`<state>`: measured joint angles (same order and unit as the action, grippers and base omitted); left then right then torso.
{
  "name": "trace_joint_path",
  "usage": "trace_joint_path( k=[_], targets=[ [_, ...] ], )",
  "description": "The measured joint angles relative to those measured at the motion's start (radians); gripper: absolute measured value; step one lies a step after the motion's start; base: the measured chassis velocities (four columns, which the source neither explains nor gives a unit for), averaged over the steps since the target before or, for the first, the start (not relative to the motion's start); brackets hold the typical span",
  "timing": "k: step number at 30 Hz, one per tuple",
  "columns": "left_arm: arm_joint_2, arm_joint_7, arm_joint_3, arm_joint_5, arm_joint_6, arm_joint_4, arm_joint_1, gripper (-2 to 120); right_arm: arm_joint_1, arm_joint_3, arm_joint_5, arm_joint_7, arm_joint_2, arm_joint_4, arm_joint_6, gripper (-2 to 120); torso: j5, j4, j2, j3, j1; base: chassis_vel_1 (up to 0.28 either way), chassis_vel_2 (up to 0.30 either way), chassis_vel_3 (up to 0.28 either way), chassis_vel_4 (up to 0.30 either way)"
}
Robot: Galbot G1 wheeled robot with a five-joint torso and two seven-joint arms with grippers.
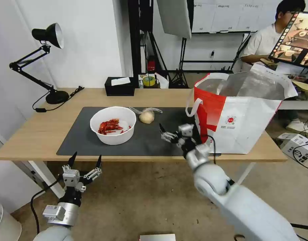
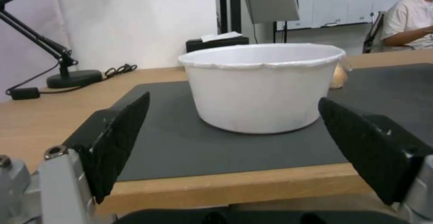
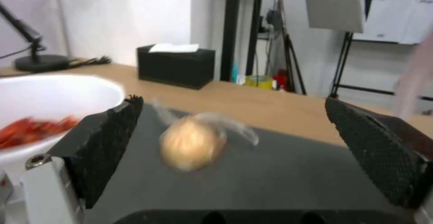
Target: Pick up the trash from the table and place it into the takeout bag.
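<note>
Honestly nothing readable; the takeout bag (image 1: 241, 124) has a small round red logo (image 1: 231, 119), print probably too tiny.

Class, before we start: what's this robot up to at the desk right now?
It is clearing leftovers into the takeout bag standing open at the right end of the table. The right hand is open above the dark mat, aimed at the clear bag with beige bun. The left hand is open in front of the table's near edge, facing the white bowl of red shellfish scraps. Neither hand holds anything.
</note>
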<state>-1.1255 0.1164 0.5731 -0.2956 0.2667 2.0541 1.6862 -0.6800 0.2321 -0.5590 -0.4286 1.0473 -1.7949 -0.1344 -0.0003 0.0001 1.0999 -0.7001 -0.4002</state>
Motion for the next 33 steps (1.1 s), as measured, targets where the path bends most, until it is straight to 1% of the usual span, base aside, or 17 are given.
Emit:
trace_joint_path(
  k=[3, 4, 7, 8, 10, 11, 13, 14, 17, 18, 21, 23, 24, 26, 29, 31, 33],
  targets=[
    [-0.001, 0.001, -0.001, -0.002, -0.002, -0.01, -0.011, 100, 0.108, 0.038, -0.062, -0.039, 0.058, 0.089, -0.058, 100, 0.0, 0.0, 0.0, 0.0, 0.0, 0.0, 0.0, 0.0, 0.0],
    [-0.001, 0.001, -0.001, -0.002, -0.002, -0.01, -0.011, 100, 0.108, 0.038, -0.062, -0.039, 0.058, 0.089, -0.058, 100, 0.0, 0.0, 0.0, 0.0, 0.0, 0.0, 0.0, 0.0, 0.0],
    [0.0, 0.001, -0.004, -0.007, -0.005, -0.026, -0.032, 100, 0.199, 0.072, -0.126, -0.072, 0.137, 0.212, -0.088, 100, -0.0001, 0.0, 0.0, 0.0, 0.0, 0.0, 0.0, 0.0, 0.0],
    [0.0, 0.001, -0.004, -0.007, -0.005, -0.026, -0.032, 100, 0.199, 0.072, -0.126, -0.072, 0.137, 0.212, -0.088, 100, -0.0001, 0.0, 0.0, 0.0, 0.0, 0.0, 0.0, 0.0, 0.0],
    [-0.003, 0.001, -0.009, -0.007, -0.006, -0.028, -0.034, 100, 0.236, 0.085, -0.144, -0.083, 0.184, 0.283, -0.101, 100, 0.0001, -0.0001, 0.0, 0.0, 0.0, 0.0, 0.0, 0.0, 0.0],
    [-0.003, 0.001, -0.009, -0.007, -0.006, -0.028, -0.034, 100, 0.236, 0.085, -0.144, -0.083, 0.184, 0.283, -0.101, 100, 0.0001, -0.0001, 0.0, 0.0, 0.0, 0.0, 0.0, 0.0, 0.0],
    [-0.003, 0.001, -0.009, -0.005, -0.006, -0.032, -0.035, 100, 0.265, 0.095, -0.151, -0.083, 0.227, 0.346, -0.105, 100, 0.0, 0.0, 0.0, 0.0, 0.0, 0.0, 0.0, 0.0, 0.0],
    [-0.003, 0.001, -0.009, -0.005, -0.006, -0.032, -0.035, 100, 0.265, 0.095, -0.151, -0.083, 0.227, 0.346, -0.105, 100, 0.0, 0.0, 0.0, 0.0, 0.0, 0.0, 0.0, 0.0, 0.0],
    [0.011, 0.001, 0.0, -0.013, -0.006, -0.034, -0.04, 100, 0.3, 0.11, -0.151, -0.078, 0.275, 0.421, -0.107, 100, 0.0001, -0.0001, 0.0, 0.0, 0.0, 0.0, 0.0, 0.0, 0.0],
    [0.011, 0.001, 0.0, -0.013, -0.006, -0.034, -0.04, 100, 0.3, 0.11, -0.151, -0.078, 0.275, 0.421, -0.107, 100, 0.0001, -0.0001, 0.0, 0.0, 0.0, 0.0, 0.0, 0.0, 0.0],
    [0.015, 0.001, 0.003, -0.017, -0.006, -0.034, -0.041, 100, 0.321, 0.115, -0.151, -0.065, 0.302, 0.472, -0.115, 100, 0.0002, -0.0001, 0.0, 0.0, 0.0, 0.0, 0.0, 0.0, 0.0],
    [0.011, 0.001, 0.003, -0.018, -0.006, -0.036, -0.042, 100, 0.344, 0.116, -0.15, -0.048, 0.331, 0.532, -0.125, 100, 0.0001, -0.0001, 0.0, 0.0, 0.0, 0.0, 0.0, 0.0, 0.0],
    [0.011, 0.001, 0.003, -0.018, -0.006, -0.036, -0.042, 100, 0.344, 0.116, -0.15, -0.048, 0.331, 0.532, -0.125, 100, 0.0001, -0.0001, 0.0, 0.0, 0.0, 0.0, 0.0, 0.0, 0.0],
    [0.007, 0.002, 0.0, -0.018, -0.006, -0.036, -0.042, 100, 0.361, 0.116, -0.145, -0.027, 0.352, 0.585, -0.132, 100, 0.0001, -0.0001, 0.0, 0.0, 0.0, 0.0, 0.0, 0.0, 0.0],
    [0.006, 0.002, 0.0, -0.018, -0.006, -0.036, -0.042, 100, 0.366, 0.116, -0.143, -0.018, 0.359, 0.599, -0.134, 100, 0.0, -0.0002, 0.0, 0.0, 0.0, 0.0, 0.0, 0.0, 0.0],
    [0.006, 0.002, -0.001, -0.018, -0.006, -0.035, -0.042, 100, 0.385, 0.116, -0.136, 0.017, 0.385, 0.657, -0.148, 100, 0.0001, -0.0001, 0.0, 0.0, 0.0, 0.0, 0.0, 0.0, 0.0],
    [0.008, 0.002, -0.001, -0.019, -0.005, -0.034, -0.042, 100, 0.389, 0.116, -0.135, 0.023, 0.391, 0.67, -0.153, 100, 0.0001, -0.0001, 0.0, 0.0, 0.0, 0.0, 0.0, 0.0, 0.0]
  ],
)
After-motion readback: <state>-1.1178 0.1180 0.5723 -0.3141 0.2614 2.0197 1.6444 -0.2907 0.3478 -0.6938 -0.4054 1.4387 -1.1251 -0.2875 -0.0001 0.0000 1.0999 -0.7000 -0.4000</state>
